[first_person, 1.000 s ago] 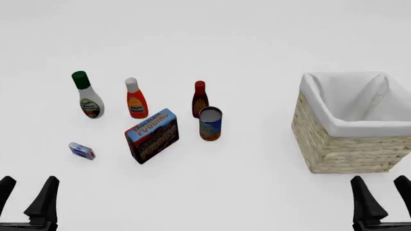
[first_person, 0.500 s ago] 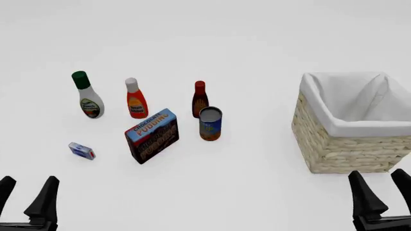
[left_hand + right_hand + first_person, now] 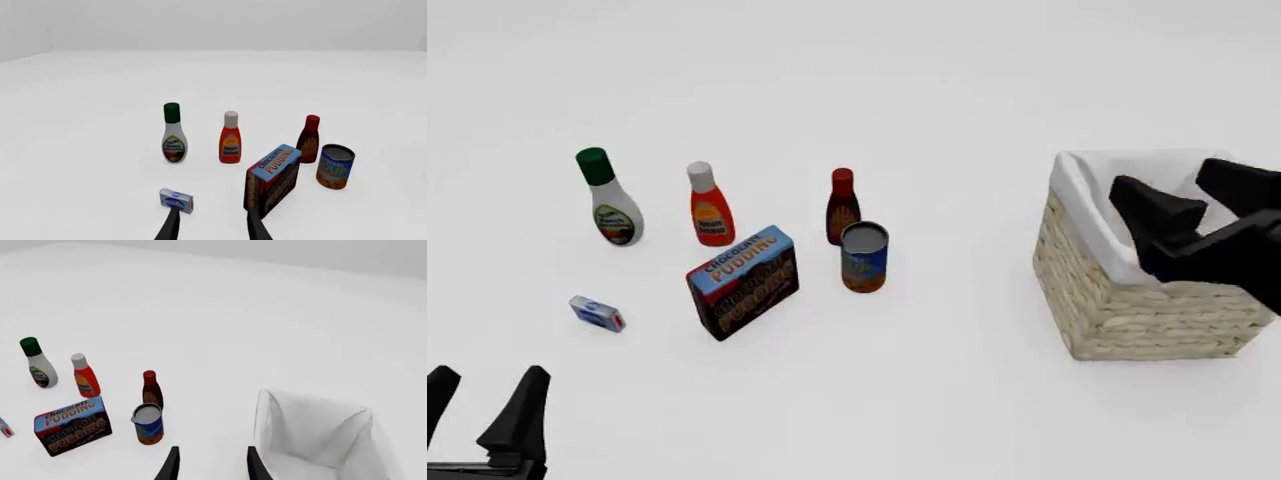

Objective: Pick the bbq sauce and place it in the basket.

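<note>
Plain white table (image 3: 961,80), pale grey wall (image 3: 213,22) behind, even soft light

The bbq sauce (image 3: 842,205) stands upright on the counter, dark reddish-brown bottle, red cap, label too small to read. Well off to its right sits the basket (image 3: 1121,300), woven tan wicker, white liner folded over the rim.

a simulated test space: featureless white table (image 3: 961,90) and blank white surroundings, flatly rendered.

The box (image 3: 272,177) reads "CHOCOLATE PUDDING" on top and side — the bottle and can labels are too small to read
</note>
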Robot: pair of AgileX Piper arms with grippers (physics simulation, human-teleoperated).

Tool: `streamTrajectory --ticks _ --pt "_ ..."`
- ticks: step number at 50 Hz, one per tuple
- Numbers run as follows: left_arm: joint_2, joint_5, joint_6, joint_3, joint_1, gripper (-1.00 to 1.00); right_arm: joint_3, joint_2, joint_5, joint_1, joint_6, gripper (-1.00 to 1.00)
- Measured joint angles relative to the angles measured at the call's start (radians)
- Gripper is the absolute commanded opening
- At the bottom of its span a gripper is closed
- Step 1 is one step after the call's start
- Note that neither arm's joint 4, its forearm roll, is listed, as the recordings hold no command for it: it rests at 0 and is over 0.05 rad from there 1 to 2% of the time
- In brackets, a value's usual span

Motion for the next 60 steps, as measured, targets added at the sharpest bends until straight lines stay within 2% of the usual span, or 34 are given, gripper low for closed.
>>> streamTrajectory --ticks 10,23,42,60 --pt "0.000 0.000 0.000 0.000 0.000 1.00 -0.226 0.262 0.027 0.049 -0.009 1.00" --pt "0.000 0.000 0.000 0.000 0.000 1.00 -0.433 0.517 0.041 0.104 -0.033 1.00" --pt "0.000 0.000 0.000 0.000 0.000 1.00 -0.674 0.762 0.108 0.186 -0.040 1.00" --pt "0.000 0.000 0.000 0.000 0.000 1.00 -0.873 0.946 0.173 0.241 -0.012 1.00"
